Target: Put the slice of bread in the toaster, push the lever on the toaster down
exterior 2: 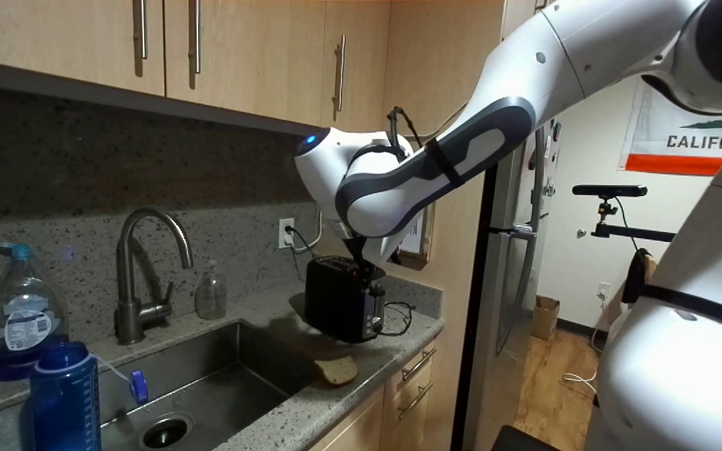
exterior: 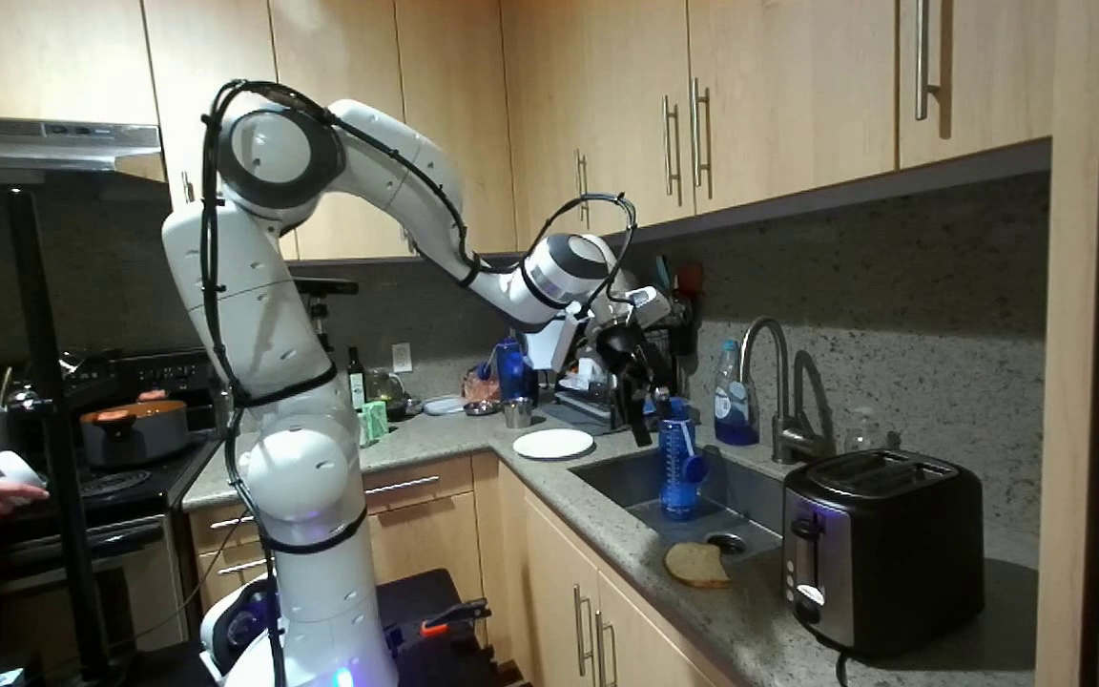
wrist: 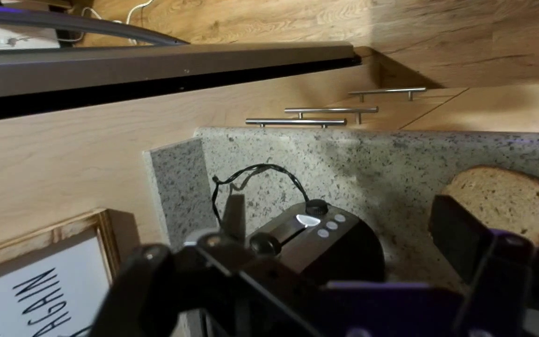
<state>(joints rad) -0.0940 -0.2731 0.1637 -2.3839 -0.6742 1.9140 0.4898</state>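
Nothing is gripped at the moment: the fingers (wrist: 461,238) are spread wide, with no object pinched between them. The slice of bread (wrist: 508,201) is laid on the desk (exterior: 750,615), just beside the end of the sink (exterior 2: 229,388), with the toaster (exterior: 883,563) near it on the side away from the basin.

The whole next move probably hangs on the aim. In both exterior views the fingers are held well above the desk, so the slice is below them. In the wrist view it's seen off past one finger and partly covered by it, while the toaster is what gets framed in the gap. A sideways shift and then a drop seem to be called for. The slice's long axis looks to be set more along the desk's front edge than across it, but with a corner hidden that can't be sworn to. Only one arm is involved, so no choice there.

The desk is made of speckled grey stone, and a thin slice could easily be slid or squashed on it. The corner is hemmed in by wood cabinets (exterior: 597,105) above and a refrigerator (exterior 2: 504,269) past the toaster.
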